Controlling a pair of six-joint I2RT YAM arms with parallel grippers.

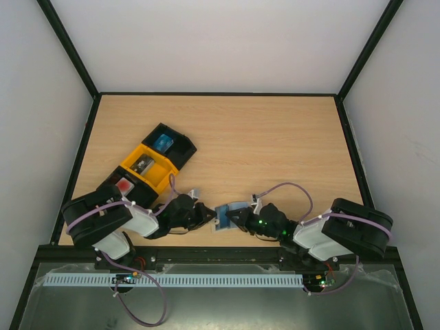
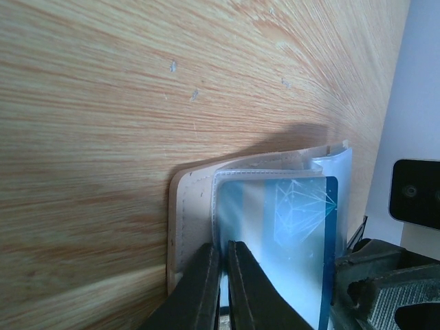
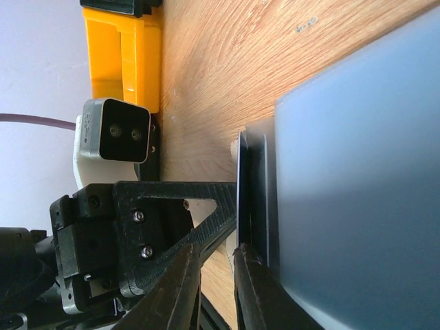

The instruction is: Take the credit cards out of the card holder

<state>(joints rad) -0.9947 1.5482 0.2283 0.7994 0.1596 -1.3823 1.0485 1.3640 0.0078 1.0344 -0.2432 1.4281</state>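
Note:
The card holder (image 1: 225, 213) lies open near the table's front edge, between my two grippers. In the left wrist view its beige cover (image 2: 189, 220) lies under a clear sleeve holding a blue credit card (image 2: 302, 227) with a white line pattern. My left gripper (image 2: 223, 246) is shut on the sleeve's near edge, and it comes in from the left in the top view (image 1: 208, 216). My right gripper (image 3: 216, 253) stands narrowly open at the holder's stacked edges (image 3: 254, 185). One finger touches them and only wood shows in the gap. From above it (image 1: 237, 218) meets the holder's right side.
A black-and-yellow compartment tray (image 1: 148, 168) stands diagonally at the left, with a bright blue item (image 1: 163, 143) in its far section and a red one (image 1: 124, 184) in its near section. Its yellow middle section shows behind the left gripper's finger (image 3: 179, 220).

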